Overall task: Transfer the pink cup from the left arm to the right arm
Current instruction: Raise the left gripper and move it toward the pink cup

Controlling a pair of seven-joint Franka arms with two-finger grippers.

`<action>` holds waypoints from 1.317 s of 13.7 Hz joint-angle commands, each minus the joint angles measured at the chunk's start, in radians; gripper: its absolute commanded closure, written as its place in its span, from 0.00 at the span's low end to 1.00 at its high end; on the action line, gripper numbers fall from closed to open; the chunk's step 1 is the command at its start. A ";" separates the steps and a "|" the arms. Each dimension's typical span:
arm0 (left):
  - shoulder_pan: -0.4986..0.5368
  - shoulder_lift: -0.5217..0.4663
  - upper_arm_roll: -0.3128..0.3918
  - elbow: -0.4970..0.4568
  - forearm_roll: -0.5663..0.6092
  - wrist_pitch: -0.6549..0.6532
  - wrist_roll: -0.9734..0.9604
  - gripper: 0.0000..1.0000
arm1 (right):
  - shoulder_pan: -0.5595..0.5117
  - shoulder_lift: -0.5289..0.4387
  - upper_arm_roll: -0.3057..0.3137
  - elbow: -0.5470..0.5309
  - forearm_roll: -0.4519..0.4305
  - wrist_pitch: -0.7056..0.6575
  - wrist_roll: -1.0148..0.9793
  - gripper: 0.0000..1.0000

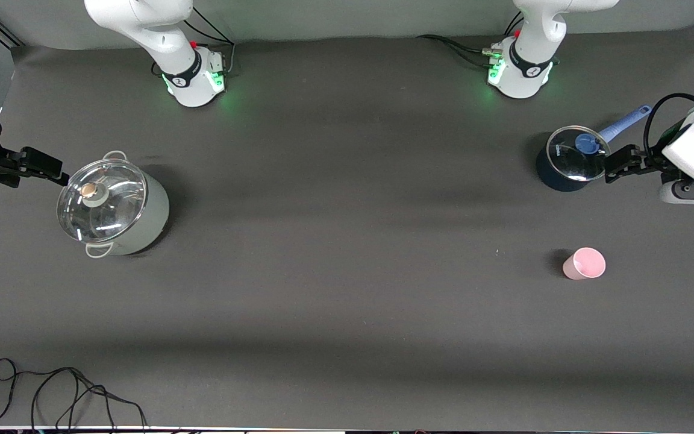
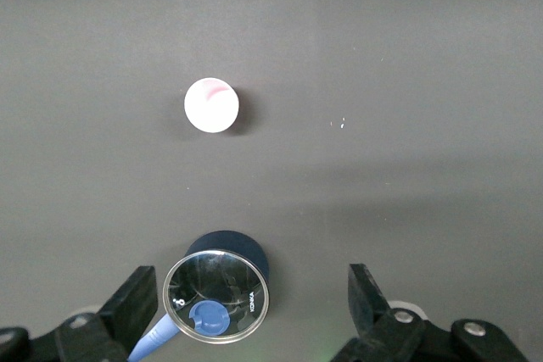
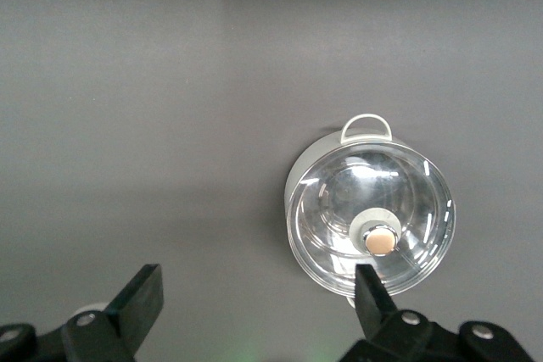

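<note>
Right gripper (image 1: 61,175) hangs spread wide and empty beside the lidded white pot (image 1: 115,208); pink cup (image 1: 584,263) stands upright on the table (image 1: 347,301), nearer the front camera than the blue saucepan (image 1: 570,161); left gripper (image 1: 609,169), wide apart, holds nothing

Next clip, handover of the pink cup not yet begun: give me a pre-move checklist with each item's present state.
1. Pink cup upright, mouth up, free on the table, toward the left arm's end: ok.
2. Left claw open for the pickup, fingers spread wide: ok.
3. Left claw over the cup: not ok; it is up beside the blue pot, and the cup lies nearer the front camera than that pot.
4. Room around the cup: ok; nothing touches it, the blue pot stands apart.
5. Right claw open to receive: ok; it waits up beside the lidded white pot.
6. Cup's contents: cannot tell for sure; the inside looks plain pink.
</note>
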 commanded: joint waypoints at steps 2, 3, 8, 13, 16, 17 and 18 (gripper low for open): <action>0.002 -0.004 0.004 -0.005 0.003 -0.005 0.012 0.00 | 0.003 -0.006 -0.006 -0.005 0.000 -0.001 -0.022 0.00; 0.002 -0.004 0.004 -0.005 0.003 -0.005 0.012 0.00 | 0.001 -0.007 -0.006 -0.001 0.001 -0.003 -0.024 0.00; 0.004 -0.004 0.004 -0.005 0.003 -0.008 0.012 0.00 | 0.000 -0.009 -0.007 0.000 0.001 -0.001 -0.022 0.00; 0.031 0.005 0.004 0.010 0.003 -0.026 0.136 0.00 | 0.000 -0.012 -0.007 0.000 0.000 -0.001 -0.030 0.00; 0.055 0.016 0.004 0.042 -0.013 -0.056 0.283 0.01 | 0.000 -0.012 -0.007 0.000 0.000 -0.001 -0.030 0.00; 0.056 0.016 0.004 0.054 -0.013 -0.059 0.335 0.01 | 0.000 -0.012 -0.007 0.000 0.000 -0.001 -0.030 0.00; 0.058 0.016 0.004 0.065 -0.013 -0.057 0.419 0.01 | 0.000 -0.012 -0.007 0.000 0.000 -0.001 -0.032 0.00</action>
